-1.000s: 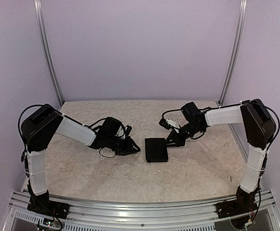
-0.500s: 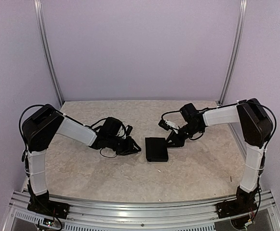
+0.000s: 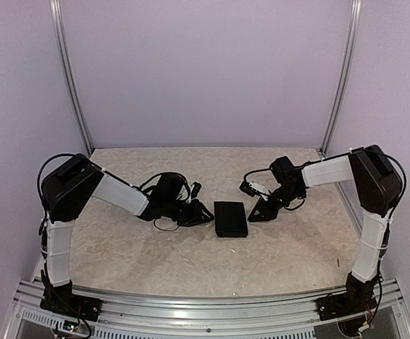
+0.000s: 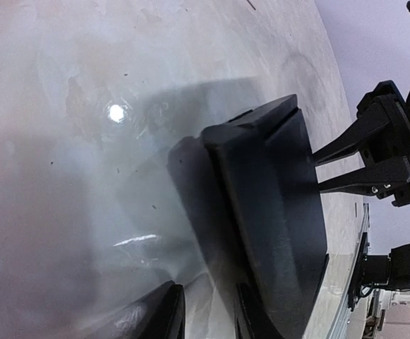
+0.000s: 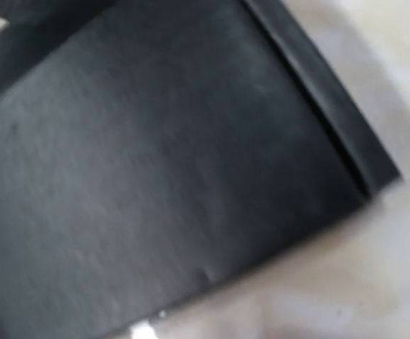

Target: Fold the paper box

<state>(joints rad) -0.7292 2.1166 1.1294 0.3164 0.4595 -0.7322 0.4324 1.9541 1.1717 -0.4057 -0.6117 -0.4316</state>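
Note:
The paper box (image 3: 231,219) lies flat at the middle of the table as a slim, matte black rectangle. My left gripper (image 3: 207,215) is low against the box's left edge. In the left wrist view its jaws (image 4: 208,318) are open on bare table, one fingertip (image 4: 250,318) right beside the paper box (image 4: 275,212). My right gripper (image 3: 255,215) is at the box's right edge. The left wrist view shows the right gripper (image 4: 316,173) with its fingers slightly apart and nothing between them. In the blurred right wrist view the paper box (image 5: 169,162) fills the frame and no fingers show.
The marbled table (image 3: 155,254) is walled at the back and both sides, with aluminium posts (image 3: 70,85) in the far corners. A metal rail (image 3: 205,311) runs along the near edge. A loose cable (image 3: 164,226) hangs under the left wrist.
My left arm has slid right, bringing its gripper up to the box's left edge. The right gripper has shifted slightly right and nearer. The box has barely moved.

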